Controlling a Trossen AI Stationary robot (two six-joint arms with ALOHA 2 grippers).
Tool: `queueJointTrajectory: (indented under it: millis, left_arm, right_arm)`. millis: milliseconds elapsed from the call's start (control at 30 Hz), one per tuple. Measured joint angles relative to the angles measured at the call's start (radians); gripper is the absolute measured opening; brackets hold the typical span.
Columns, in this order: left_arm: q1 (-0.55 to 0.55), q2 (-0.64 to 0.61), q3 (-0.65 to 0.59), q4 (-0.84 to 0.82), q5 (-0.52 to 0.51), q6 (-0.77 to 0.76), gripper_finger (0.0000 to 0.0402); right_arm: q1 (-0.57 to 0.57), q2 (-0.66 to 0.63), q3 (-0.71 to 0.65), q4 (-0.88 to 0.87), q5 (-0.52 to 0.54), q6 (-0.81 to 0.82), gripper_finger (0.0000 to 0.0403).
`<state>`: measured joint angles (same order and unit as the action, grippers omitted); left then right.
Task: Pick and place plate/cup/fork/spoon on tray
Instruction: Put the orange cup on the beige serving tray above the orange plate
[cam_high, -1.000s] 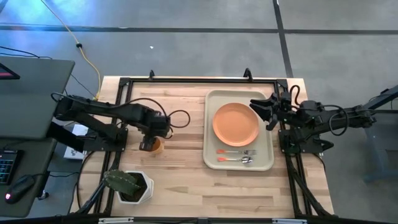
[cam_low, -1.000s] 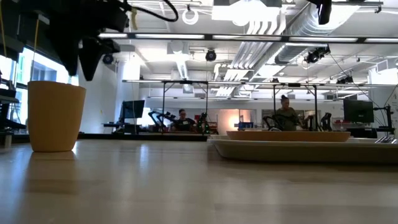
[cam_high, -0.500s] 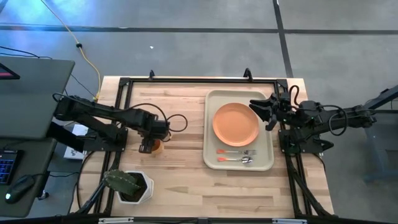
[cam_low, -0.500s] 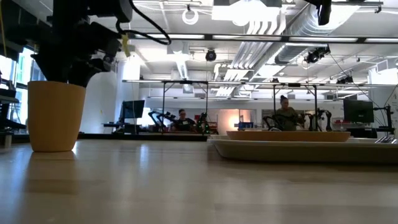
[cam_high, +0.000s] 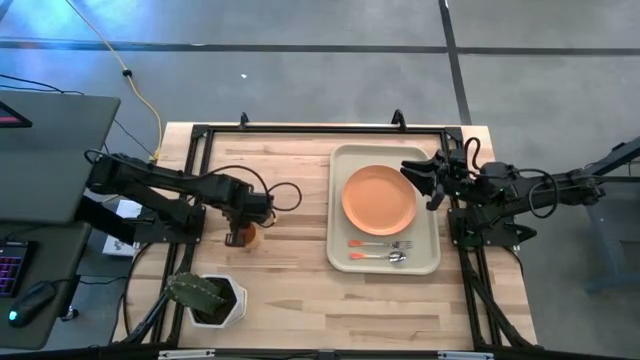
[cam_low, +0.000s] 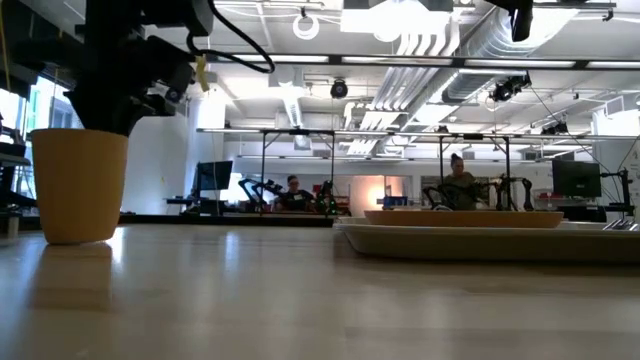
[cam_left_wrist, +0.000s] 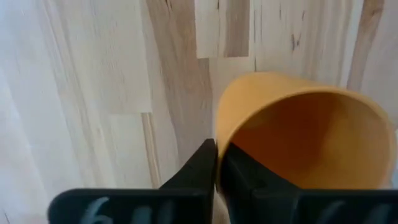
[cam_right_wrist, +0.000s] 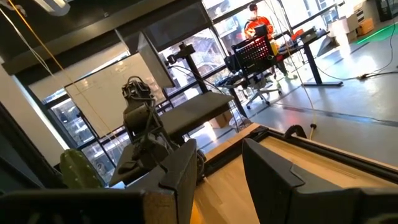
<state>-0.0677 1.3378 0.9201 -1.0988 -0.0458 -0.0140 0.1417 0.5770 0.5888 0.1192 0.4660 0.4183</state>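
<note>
The orange-yellow cup (cam_high: 250, 237) stands with its base on the wooden table at the left, and my left gripper (cam_high: 238, 236) is shut on it from above. In the low view the cup (cam_low: 78, 185) stands under the dark gripper. The beige tray (cam_high: 336, 205) on the right holds the orange plate (cam_high: 380, 198), the fork (cam_high: 384, 244) and the spoon (cam_high: 380, 256). My right gripper (cam_high: 420, 180) hovers open above the tray's right rim, touching nothing. My left gripper pinches the cup's wall at the rim (cam_left_wrist: 219, 127), one finger (cam_left_wrist: 249, 180) inside the cup and the other (cam_left_wrist: 196, 171) outside. The fingers come from above, pointing down. The cup stands with its base on the table (cam_low: 78, 238).
A white square pot with a green cactus (cam_high: 208, 297) stands near the table's front left corner. A laptop (cam_high: 50, 150) and cables lie beyond the left edge. Bare wood (cam_high: 290, 270) lies between the cup and the tray. People sit in the room behind.
My left gripper has come down over the cup and shut on its rim. The cup has shifted slightly toward the table's left edge and still stands on the table.
</note>
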Motion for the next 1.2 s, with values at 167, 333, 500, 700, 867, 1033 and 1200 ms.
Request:
queueJointTrajectory:
  millis: [167, 333, 500, 700, 867, 1033, 1200]
  left_arm:
    - [0.026, -0.002, 0.115, -0.019, 0.013, -0.001, 0.0005]
    - [0.077, -0.005, 0.333, -0.04, -0.065, 0.004, 0.0006]
    - [0.127, -0.006, 0.582, 0.017, -0.164, 0.022, 0.0003]
    - [0.186, -0.078, 0.679, 0.377, 0.005, -0.031, 0.0003]
    - [0.201, -0.153, 0.557, 0.622, 0.067, -0.086, 0.0003]
    - [0.191, -0.214, 0.317, 0.861, 0.068, -0.197, 0.0002]
    - [0.182, -0.227, 0.106, 1.207, 0.084, -0.315, 0.0002]
  right_arm:
    - [0.0, 0.0, 0.0, -0.003, 0.026, 0.0, 0.0122]
    - [0.0, 0.0, 0.0, -0.003, 0.039, 0.0, 0.0122]
    - [0.0, 0.0, 0.0, -0.001, 0.032, 0.031, 0.0122]
    - [0.0, 0.0, 0.0, 0.017, -0.007, 0.028, 0.0122]
    - [0.0, 0.0, 0.0, 0.02, -0.014, 0.026, 0.0122]
    - [0.0, 0.0, 0.0, 0.021, -0.057, 0.019, 0.0122]
    - [0.0, 0.0, 0.0, 0.021, -0.065, -0.01, 0.0122]
